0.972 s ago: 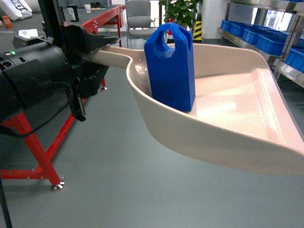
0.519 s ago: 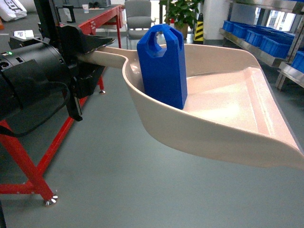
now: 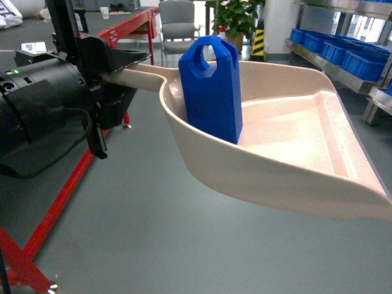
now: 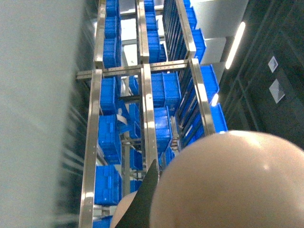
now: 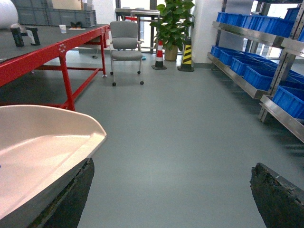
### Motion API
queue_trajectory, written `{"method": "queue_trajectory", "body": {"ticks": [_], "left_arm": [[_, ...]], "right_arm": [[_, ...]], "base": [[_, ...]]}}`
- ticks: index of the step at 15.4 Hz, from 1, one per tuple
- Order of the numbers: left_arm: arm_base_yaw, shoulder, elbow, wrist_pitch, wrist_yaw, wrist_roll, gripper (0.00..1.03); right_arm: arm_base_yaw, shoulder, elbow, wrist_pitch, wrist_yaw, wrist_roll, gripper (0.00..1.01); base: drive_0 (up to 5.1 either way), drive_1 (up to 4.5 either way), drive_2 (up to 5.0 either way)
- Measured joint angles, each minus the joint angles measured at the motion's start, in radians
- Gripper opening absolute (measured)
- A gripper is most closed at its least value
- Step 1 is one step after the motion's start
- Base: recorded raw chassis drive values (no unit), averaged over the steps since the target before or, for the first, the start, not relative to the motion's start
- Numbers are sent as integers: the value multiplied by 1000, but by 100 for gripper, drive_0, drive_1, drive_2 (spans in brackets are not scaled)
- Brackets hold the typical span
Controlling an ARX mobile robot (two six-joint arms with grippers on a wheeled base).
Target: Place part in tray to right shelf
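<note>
The blue part stands upright in the deep rear end of the beige tray, which is held in the air over the grey floor. My left gripper is shut on the tray's long handle. In the left wrist view one black finger lies against the tray's rounded back. My right gripper is open with only floor between its fingers, and the tray's lip is at its left. The right shelf, a steel rack, stands ahead on the right.
Blue crates fill the steel rack along the right side. A red-framed table stands at the left, with a grey chair, a potted plant and a traffic cone at the far end.
The whole head view has shifted: the red table frame has slid down and left, and the shelf sits slightly differently. The tray and part stay held in the same grip.
</note>
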Motion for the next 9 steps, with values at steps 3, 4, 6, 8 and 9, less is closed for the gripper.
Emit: {"method": "queue_trajectory", "body": {"ticks": [3,4,6,8,9], "left_arm": [[2,0,0,2,0,1,14],[2,0,0,7,-2,0,14],[2,0,0,5,2,0,14],[2,0,0,3,-3,0,14],[2,0,0,3,-3,0,14]], "right_arm": [[0,0,0,2,0,0,98],[0,0,0,0,0,0,98],[0,0,0,4,0,0,98],[0,0,0,-2,0,0,98],[0,0,0,-2,0,0,98]], "base": [[-9,422,-439],[-7,423,-438],[-6,424,-436],[-9,422,-439],[-11,420,-441]]}}
